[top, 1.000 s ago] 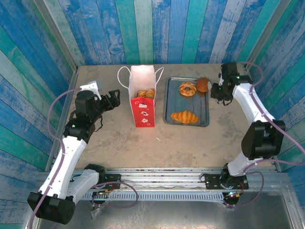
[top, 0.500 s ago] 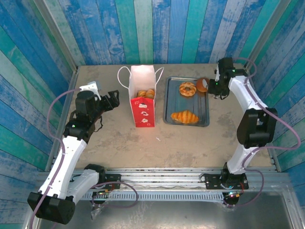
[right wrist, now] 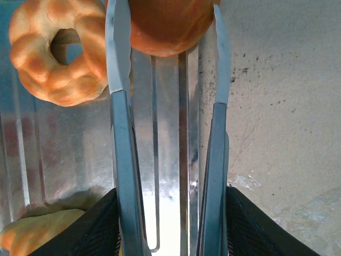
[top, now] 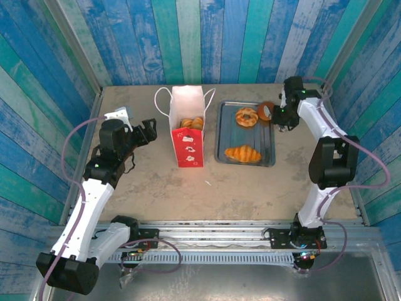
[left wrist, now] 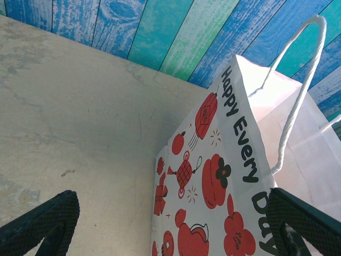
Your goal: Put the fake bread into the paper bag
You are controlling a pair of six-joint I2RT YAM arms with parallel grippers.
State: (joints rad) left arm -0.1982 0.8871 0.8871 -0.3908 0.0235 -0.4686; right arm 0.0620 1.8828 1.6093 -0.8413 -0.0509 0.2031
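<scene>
The right claw [right wrist: 170,229] holds the tongs [right wrist: 118,133] still open around the round bun [right wrist: 168,26], seemingly set for a shallow hold, so it may slip.

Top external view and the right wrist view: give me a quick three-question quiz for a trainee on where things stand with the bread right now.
1. True or false: the croissant lies on the grey tray.
2. What sits between the tips of the metal tongs? A) the croissant B) the round brown bun C) nothing
3. Fill in: the left gripper's jaws stand ___ near the paper bag.
Key: 1 true; 2 B; 3 open.
</scene>
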